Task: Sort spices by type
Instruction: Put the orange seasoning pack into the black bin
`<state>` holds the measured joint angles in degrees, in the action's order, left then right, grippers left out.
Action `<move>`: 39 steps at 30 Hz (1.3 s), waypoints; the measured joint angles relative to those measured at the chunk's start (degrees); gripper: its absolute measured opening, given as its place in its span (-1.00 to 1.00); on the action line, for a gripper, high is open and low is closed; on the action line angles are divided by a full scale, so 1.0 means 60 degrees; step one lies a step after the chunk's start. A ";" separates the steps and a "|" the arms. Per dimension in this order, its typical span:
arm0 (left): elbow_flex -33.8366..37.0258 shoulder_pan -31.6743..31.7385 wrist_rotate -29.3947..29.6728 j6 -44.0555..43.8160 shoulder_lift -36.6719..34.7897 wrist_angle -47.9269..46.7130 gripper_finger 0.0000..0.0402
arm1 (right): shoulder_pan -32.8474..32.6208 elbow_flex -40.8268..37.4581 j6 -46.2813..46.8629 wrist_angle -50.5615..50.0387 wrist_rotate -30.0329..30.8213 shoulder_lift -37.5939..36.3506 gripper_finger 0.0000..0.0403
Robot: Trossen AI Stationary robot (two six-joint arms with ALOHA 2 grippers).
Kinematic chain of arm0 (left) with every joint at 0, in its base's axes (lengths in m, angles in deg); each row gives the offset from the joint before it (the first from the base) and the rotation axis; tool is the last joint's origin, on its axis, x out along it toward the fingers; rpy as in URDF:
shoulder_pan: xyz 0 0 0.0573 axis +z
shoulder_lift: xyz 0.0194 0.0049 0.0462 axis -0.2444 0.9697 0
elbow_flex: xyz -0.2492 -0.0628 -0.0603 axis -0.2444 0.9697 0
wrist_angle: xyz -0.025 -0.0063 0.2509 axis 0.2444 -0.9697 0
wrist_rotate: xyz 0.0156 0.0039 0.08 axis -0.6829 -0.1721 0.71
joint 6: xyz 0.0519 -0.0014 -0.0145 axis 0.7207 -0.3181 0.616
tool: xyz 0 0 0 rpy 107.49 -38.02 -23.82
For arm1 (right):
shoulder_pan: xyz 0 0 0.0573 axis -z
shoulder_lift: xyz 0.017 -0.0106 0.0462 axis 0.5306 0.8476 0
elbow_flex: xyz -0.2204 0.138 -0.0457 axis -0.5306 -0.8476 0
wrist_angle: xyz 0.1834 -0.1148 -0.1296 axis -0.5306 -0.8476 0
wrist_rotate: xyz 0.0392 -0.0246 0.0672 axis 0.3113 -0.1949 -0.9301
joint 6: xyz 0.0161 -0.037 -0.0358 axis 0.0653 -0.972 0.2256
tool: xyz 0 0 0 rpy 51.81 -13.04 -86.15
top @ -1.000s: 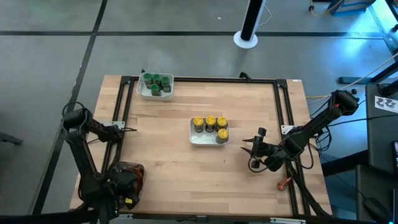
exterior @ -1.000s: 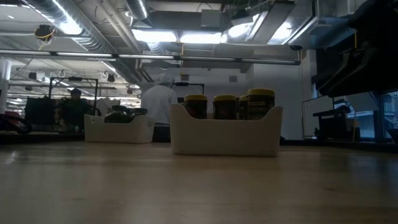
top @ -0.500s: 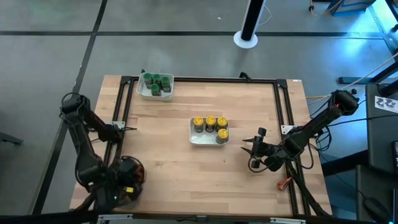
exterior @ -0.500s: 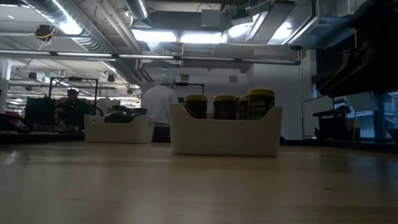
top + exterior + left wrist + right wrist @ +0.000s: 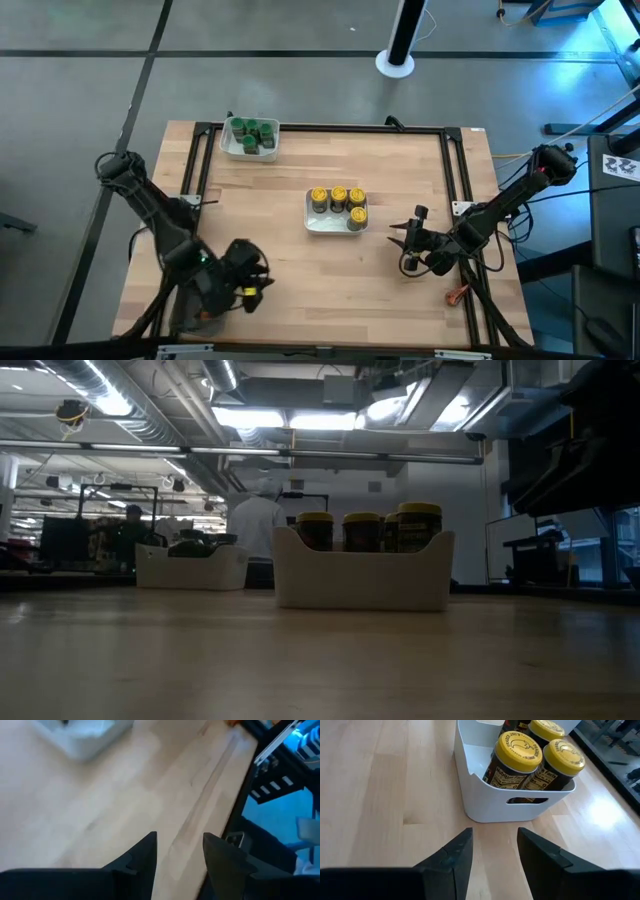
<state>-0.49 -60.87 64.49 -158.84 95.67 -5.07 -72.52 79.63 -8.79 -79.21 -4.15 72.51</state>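
Several jars with yellow lids (image 5: 338,200) stand in a white tray (image 5: 322,225) at the table's middle; the right wrist view shows them close (image 5: 520,751). Jars with green lids (image 5: 250,132) fill a second white tray (image 5: 232,150) at the far left. A small red-orange thing (image 5: 457,295) lies by the right rail. My left gripper (image 5: 258,283) hangs over the near left of the table, open, with bare wood between its fingers (image 5: 180,845). My right gripper (image 5: 403,240) stands open just right of the yellow-lid tray, its fingers (image 5: 495,840) pointing at the tray's wall.
A black frame (image 5: 455,170) runs along the table's edges. Bare wood lies between the two trays and along the near edge. In the low view the trays (image 5: 362,572) stand before a room with people far behind.
My left gripper has swung from the table's near left corner toward the right along the near edge, rising and tipping up toward level. My right arm has kept still. The trays and jars have not moved.
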 joint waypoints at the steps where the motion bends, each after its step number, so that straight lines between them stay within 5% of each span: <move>1: 0.0000 0.0209 0.0000 0.0476 0.0000 0.0208 -0.29 | 0.0000 0.0000 0.0063 0.0000 -0.0054 0.0000 -0.23; 7: 0.0000 0.1278 -0.0018 0.2697 0.0000 0.0875 -0.29 | 0.0233 0.0011 0.0481 0.0000 -0.0270 0.0000 -0.13; 19: 0.0000 0.2713 -0.0008 0.5613 0.0000 0.1134 -0.29 | 0.1242 0.2016 -0.0609 -0.1742 -0.4059 0.0000 0.61; 26: 0.0377 0.2738 0.0000 0.5973 0.0004 0.1556 -0.29 | 0.1209 0.3511 0.0464 -0.4221 -0.5836 0.0058 0.62; 39: 0.2101 0.2987 0.0292 0.6658 0.0011 0.3082 -0.29 | 0.0344 0.4459 0.3504 -0.6523 -0.7054 0.0058 0.56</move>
<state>12.12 -42.95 66.25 -118.89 95.74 13.42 -70.45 106.39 12.23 -118.36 -46.47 72.86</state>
